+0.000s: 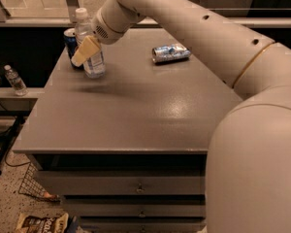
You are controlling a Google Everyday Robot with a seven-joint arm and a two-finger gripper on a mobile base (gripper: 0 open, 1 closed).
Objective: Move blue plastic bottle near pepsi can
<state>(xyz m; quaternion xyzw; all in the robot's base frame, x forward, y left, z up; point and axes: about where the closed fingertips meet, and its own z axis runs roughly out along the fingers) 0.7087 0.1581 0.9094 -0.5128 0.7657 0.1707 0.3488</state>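
Observation:
The blue plastic bottle (93, 57), clear with a white cap, stands upright at the table's far left corner. The pepsi can (70, 41) is right behind it on the left, partly hidden by it, and the two are almost touching. My gripper (88, 50) is at the bottle's middle. One tan finger (84, 52) lies across the bottle's front and the other is hidden behind it. The gripper is open around the bottle. Whether the bottle's base rests on the grey table (136, 110) cannot be told.
A crushed silver-blue can (170, 52) lies on its side at the table's far middle. A small clear bottle (14, 80) stands on a low ledge to the left. A wire basket (35, 184) and a snack bag (41, 222) are on the floor by the drawers.

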